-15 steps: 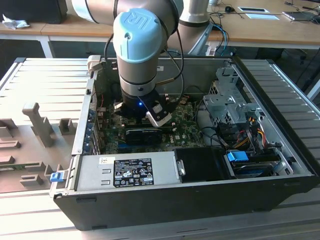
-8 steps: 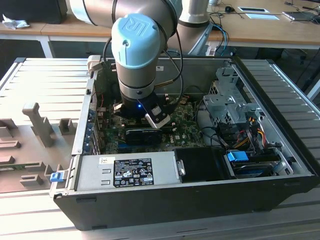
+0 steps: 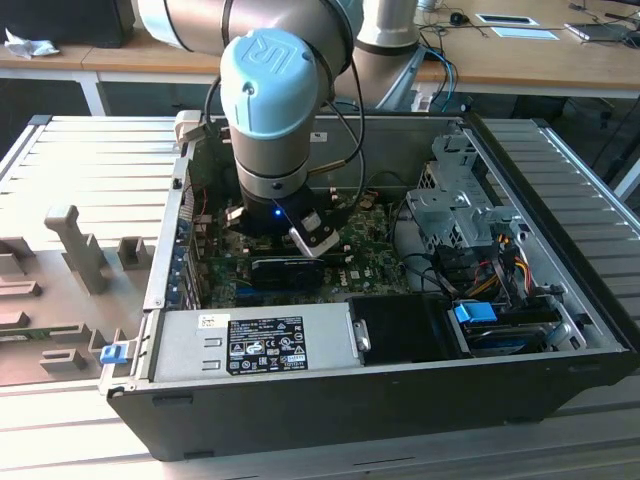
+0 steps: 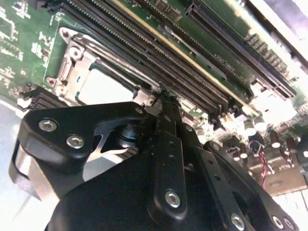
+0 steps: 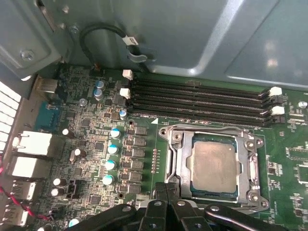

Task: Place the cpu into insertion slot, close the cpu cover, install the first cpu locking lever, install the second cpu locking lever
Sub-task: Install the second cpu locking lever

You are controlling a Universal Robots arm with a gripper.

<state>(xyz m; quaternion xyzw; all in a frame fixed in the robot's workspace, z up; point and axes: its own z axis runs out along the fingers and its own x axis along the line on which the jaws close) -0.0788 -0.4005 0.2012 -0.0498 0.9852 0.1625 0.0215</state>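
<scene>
The cpu (image 5: pixel 214 166), a silver-grey square, lies flat in the insertion slot (image 5: pixel 215 198) on the green board. The cpu cover (image 5: pixel 179 161), a metal frame with a square window, lies down around it. My gripper (image 5: pixel 166 186) is shut, its black fingertips together at the socket's edge, with nothing visible between them. In the second wrist view the gripper (image 4: pixel 163 96) tips sit just beside the cpu (image 4: pixel 103 89) and its metal frame. In the exterior view the arm (image 3: pixel 275 150) reaches straight down into the open computer case over the board.
Long black memory slots (image 5: pixel 202 98) run alongside the socket. Blue-topped capacitors (image 5: pixel 111 149) and rear ports (image 5: pixel 33 144) stand nearby. In the exterior view a grey power supply (image 3: pixel 255 345), a drive cage (image 3: pixel 455 200) and loose cables (image 3: pixel 500 260) crowd the case.
</scene>
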